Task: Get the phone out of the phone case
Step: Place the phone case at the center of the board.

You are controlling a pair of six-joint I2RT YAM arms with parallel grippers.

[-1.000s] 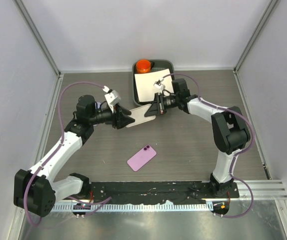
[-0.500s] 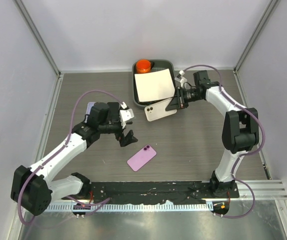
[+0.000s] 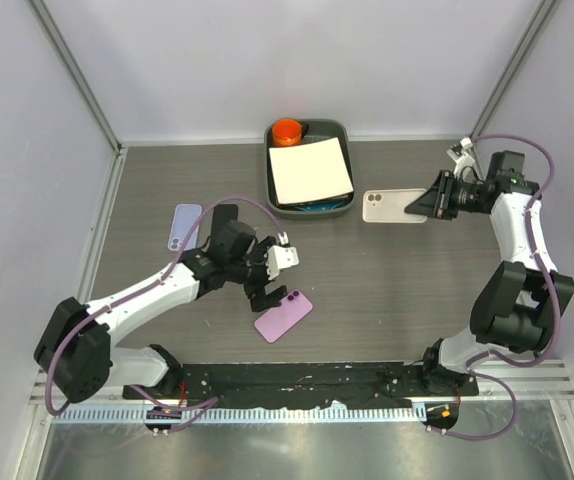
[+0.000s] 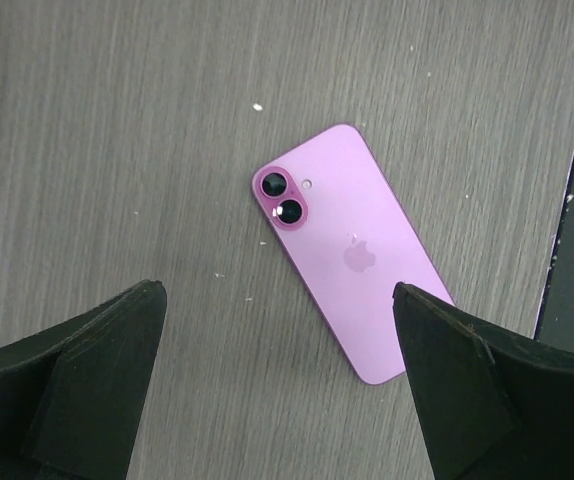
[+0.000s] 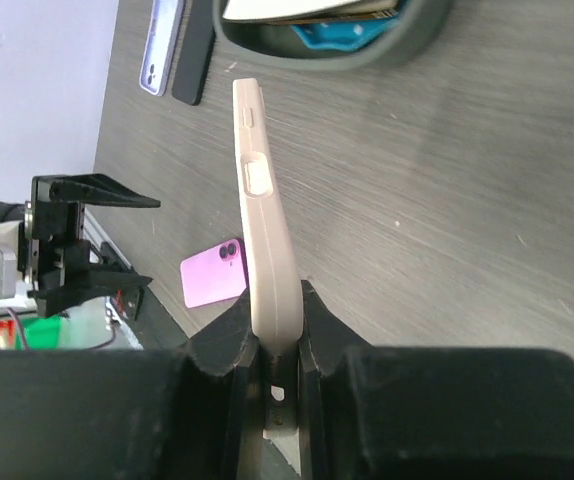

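Left gripper (image 3: pixel 272 285): it has let go of the cream case (image 3: pixel 392 206) and swung down toward the near edge of the table (image 3: pixel 387 290). Its jaws now stand wide apart and hold nothing, hanging just above the pink phone (image 3: pixel 284 316).
Right gripper (image 3: pixel 429 203): it is clamped tight on one short end of the cream case and now carries it alone. It has drawn the case from the middle of the table toward the right edge, just beside the right wall of the tray (image 3: pixel 270 180).
Cream case: the overhead view shows its broad face with the lens cut-out at the free end, away from the fingers. The right wrist view shows it edge-on, thin, with the side button openings visible. It seems to be lifted off the table, though that is not certain.
Pink phone: it lies back-up on the table, left of centre and toward the near edge. It is where it lay a second ago, with nothing touching it.
Lavender phone (image 3: pixel 184 227): it lies near the left edge, close to the left arm's wrist.
Meaning for the task: the two-handed hold on the case is over. The case looks slim enough to be empty, so the phone is probably already out. What likely remains is setting the case down.
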